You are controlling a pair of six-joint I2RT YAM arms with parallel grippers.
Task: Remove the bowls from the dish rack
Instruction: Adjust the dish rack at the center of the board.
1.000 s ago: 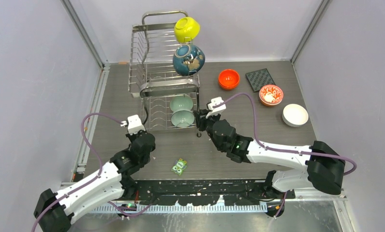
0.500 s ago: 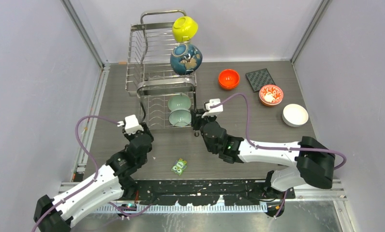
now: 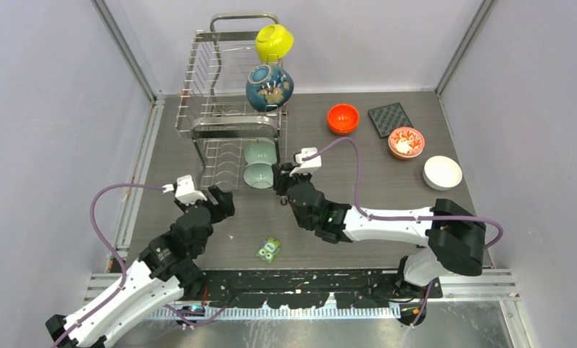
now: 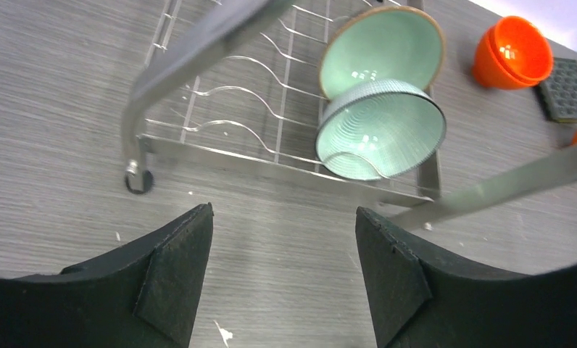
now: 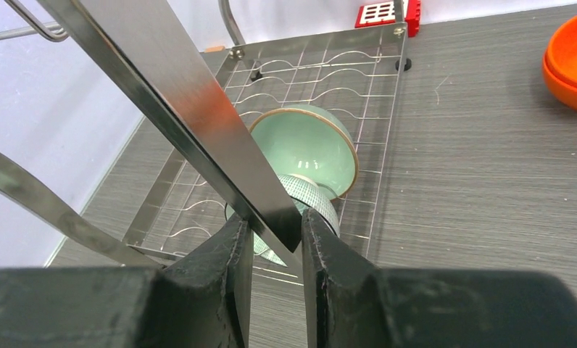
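Bowls: roughly halfway by my count, four left in rack (image 3: 231,125), at least four out. Rack sits at 11 o'clock on table (image 3: 409,185): yellow-green bowl (image 3: 274,42) and blue bowl (image 3: 269,87) up top, two pale green bowls (image 3: 258,176) on lower tier. Two nested orange bowls, flowered bowl (image 3: 406,142) and white bowl (image 3: 442,172) sit out at 2 o'clock. Right gripper (image 5: 275,232) clamped on rack's flat steel bar; only its wrist view shows that, overhead hides the pinch. Left gripper (image 4: 282,232) spread wide, holding nothing, green bowls at its 1 o'clock. Top-tier bowls appear overhead only.
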